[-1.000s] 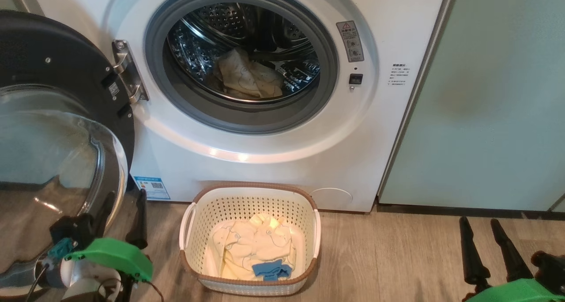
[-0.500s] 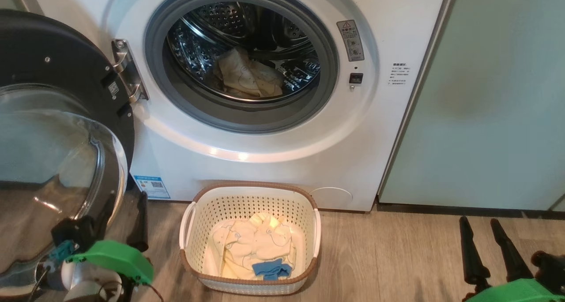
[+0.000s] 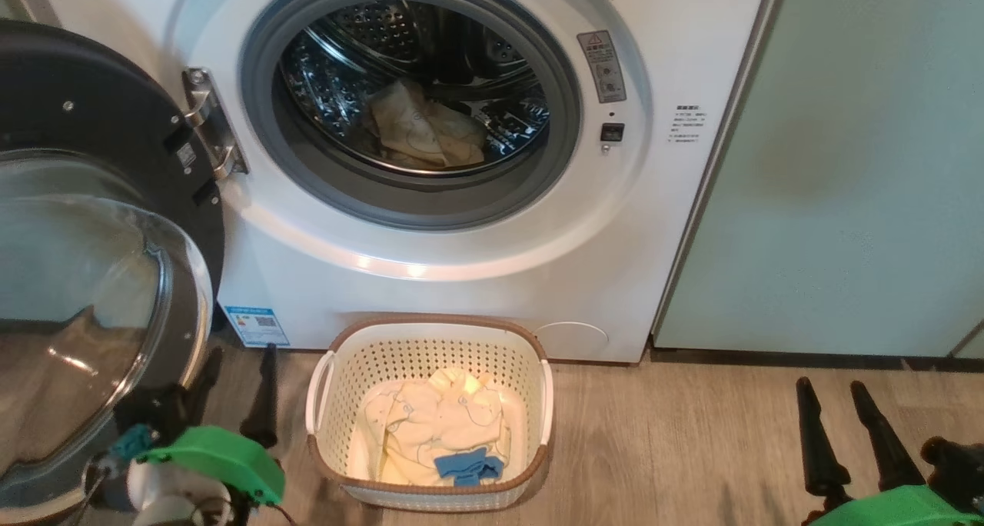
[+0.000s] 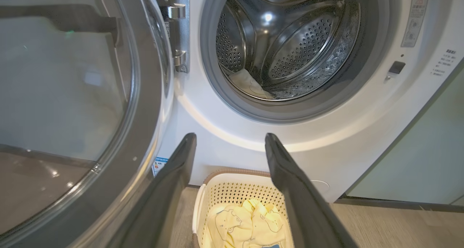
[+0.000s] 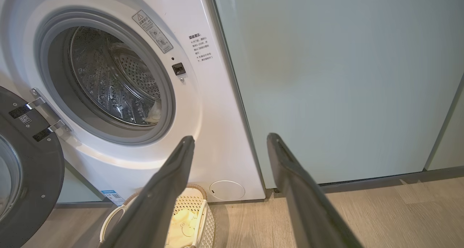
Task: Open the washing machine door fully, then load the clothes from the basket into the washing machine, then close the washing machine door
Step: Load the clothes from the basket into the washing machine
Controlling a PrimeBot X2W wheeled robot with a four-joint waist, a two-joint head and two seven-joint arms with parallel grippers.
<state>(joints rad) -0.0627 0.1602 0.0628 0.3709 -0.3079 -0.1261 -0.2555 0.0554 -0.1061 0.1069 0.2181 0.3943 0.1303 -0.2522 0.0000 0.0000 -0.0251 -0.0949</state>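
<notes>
The white washing machine [image 3: 477,280] stands with its washing machine door [image 3: 92,111] swung wide open to the left. A cream garment [image 3: 419,126] lies in the steel drum [image 4: 290,48]. On the floor in front sits the basket [image 3: 427,340], holding cream bear-print clothes [image 3: 442,422] and a blue cloth [image 3: 467,466]. My left gripper [image 3: 238,353] is open and empty, low between the door and the basket; its fingers [image 4: 174,182] frame the basket. My right gripper [image 3: 830,387] is open and empty at the lower right, in front of the cabinet; its fingers [image 5: 293,182] point toward the machine's right edge.
A pale green cabinet panel [image 3: 846,164] fills the right side beside the machine. The wooden floor [image 3: 676,441] runs between the basket and my right gripper. The door's bulging glass [image 3: 77,295] juts out close to my left arm.
The head view has shifted a little. My left gripper has edged rightward, closer to the basket. The right gripper, the clothes and the door stay as they were.
</notes>
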